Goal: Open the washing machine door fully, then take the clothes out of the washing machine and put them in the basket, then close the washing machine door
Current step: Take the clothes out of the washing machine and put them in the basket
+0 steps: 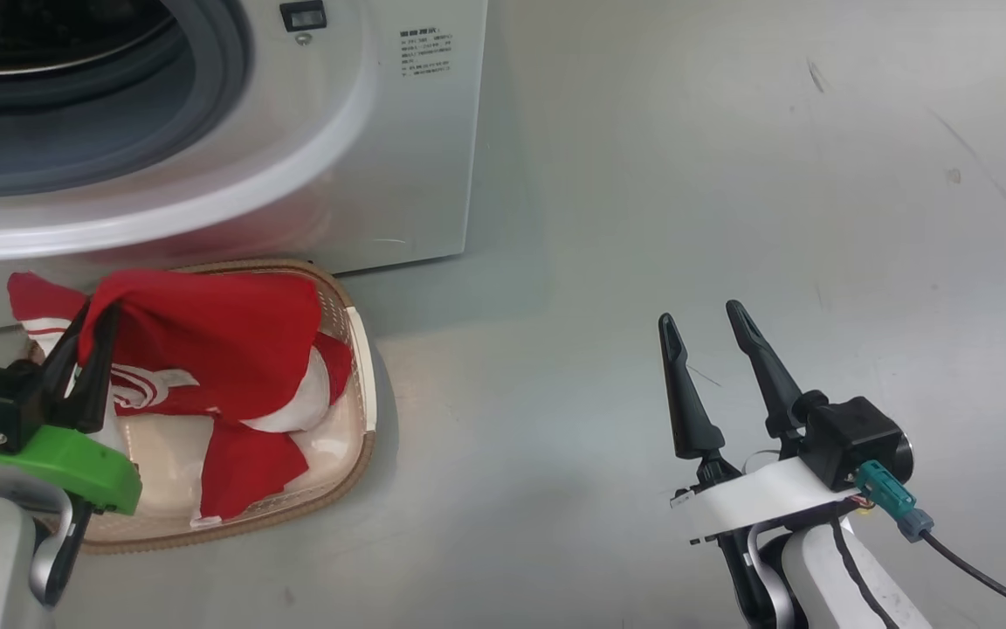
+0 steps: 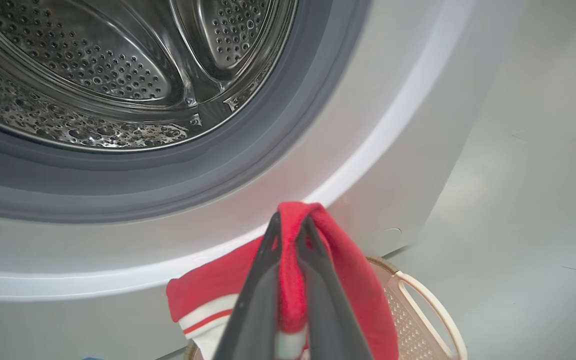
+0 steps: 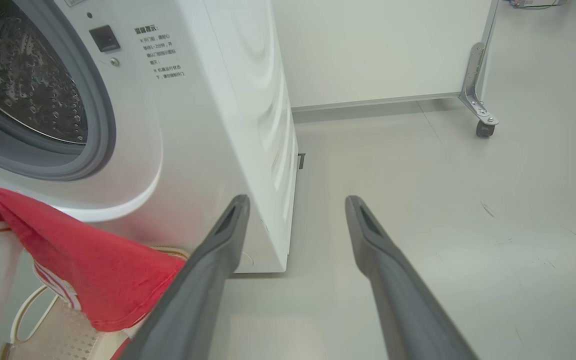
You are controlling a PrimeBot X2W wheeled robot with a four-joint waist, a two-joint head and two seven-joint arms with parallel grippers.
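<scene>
The white washing machine (image 1: 416,157) fills the upper left, and its steel drum (image 2: 93,75) shows no garments in the part I see. The washing machine door is out of view. Below the machine's front stands the cream basket (image 1: 368,367) with red and white clothes (image 1: 232,332) heaped in it. My left gripper (image 1: 99,310) is shut on a fold of a red garment (image 2: 348,270), held up above the basket (image 2: 418,310), the cloth draping down into it. Over the bare floor to the right, my right gripper (image 1: 699,319) is open and holds nothing.
The machine's right side panel (image 3: 273,125) runs back toward a white wall. A metal frame leg with a castor (image 3: 483,127) stands at the far right. Grey floor (image 1: 730,175) stretches to the right of the machine and basket.
</scene>
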